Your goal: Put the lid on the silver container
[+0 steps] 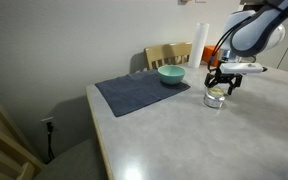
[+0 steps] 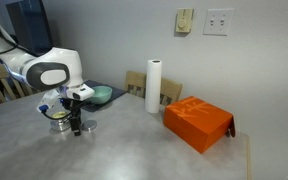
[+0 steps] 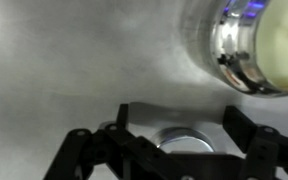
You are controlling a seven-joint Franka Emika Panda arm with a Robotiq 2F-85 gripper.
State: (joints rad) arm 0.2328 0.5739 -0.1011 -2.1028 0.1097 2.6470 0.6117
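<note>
- Gripper [image 1: 222,86]: fingers [image 3: 94,152] spread apart, straddling the lid [image 3: 184,140], not clamped.
- Lid: flat on the tabletop [image 1: 184,130], just beside the silver container [image 3: 239,45]. Judged light, stiff and slippery; pinch across the rim. Round, no long axis.
- Silver container: upright, mouth up, axis vertical.
- Teal bowl [image 1: 171,74]: beyond the container.

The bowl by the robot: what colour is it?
Teal; the bowl shows best in an exterior view.

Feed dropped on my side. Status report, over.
End effector open, straddling the lid on the table. Silver container close beside, lid not yet on. No obstruction seen between them.
</note>
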